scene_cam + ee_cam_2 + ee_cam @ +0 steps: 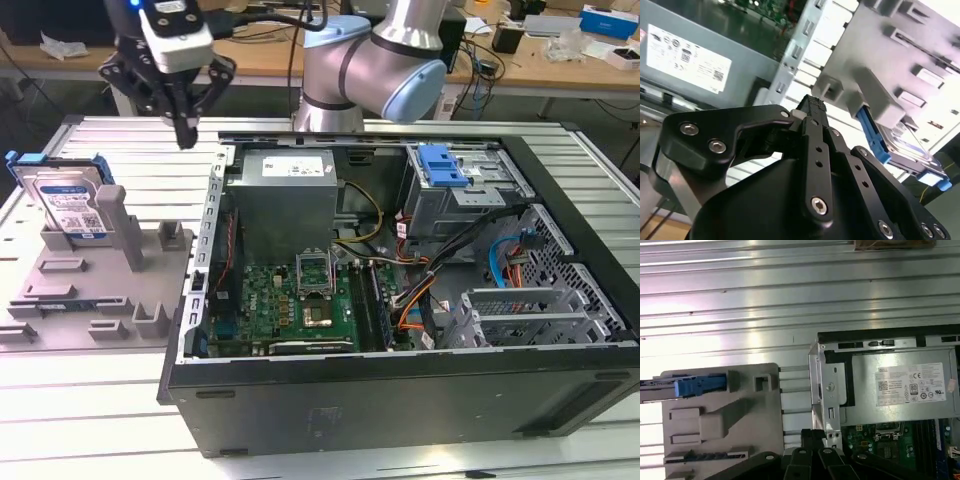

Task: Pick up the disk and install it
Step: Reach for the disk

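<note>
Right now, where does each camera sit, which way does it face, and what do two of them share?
Exterior view: off the arm, looking down over the open computer case, with the arm and tool beyond it.
First wrist view: on the arm, facing down at the table, the case corner and the tool's tip.
Second wrist view: on the arm, looking along the shut tool toward the grey holder.
Shared: both wrist views show the disk in that holder.
</note>
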Motion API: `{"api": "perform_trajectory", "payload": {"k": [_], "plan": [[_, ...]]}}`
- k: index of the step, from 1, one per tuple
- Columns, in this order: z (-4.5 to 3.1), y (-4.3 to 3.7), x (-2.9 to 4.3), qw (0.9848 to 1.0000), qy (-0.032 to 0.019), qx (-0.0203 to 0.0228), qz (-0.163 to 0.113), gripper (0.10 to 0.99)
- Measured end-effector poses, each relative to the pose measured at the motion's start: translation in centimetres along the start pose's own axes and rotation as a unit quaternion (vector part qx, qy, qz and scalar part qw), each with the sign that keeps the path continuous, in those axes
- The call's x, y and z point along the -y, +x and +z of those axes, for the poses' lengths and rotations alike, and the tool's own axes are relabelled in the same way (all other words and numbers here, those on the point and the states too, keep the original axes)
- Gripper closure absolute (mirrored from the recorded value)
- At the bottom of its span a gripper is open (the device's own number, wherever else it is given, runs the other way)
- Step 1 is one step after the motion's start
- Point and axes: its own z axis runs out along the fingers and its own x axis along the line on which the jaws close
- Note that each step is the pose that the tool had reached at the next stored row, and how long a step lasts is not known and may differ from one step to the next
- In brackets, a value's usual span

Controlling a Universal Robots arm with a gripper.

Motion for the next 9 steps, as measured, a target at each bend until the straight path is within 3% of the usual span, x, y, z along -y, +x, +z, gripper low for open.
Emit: {"api": "perform_trajectory", "payload": {"k": [3, 9], "plan": [[0.1, 2.32, -0.49, 1.0, 0.0002, -0.0027, 0.0, 0.98], [0.29, 5.99, -1.29, 1.0, 0.0005, -0.0065, 0.0, 0.98]]}}
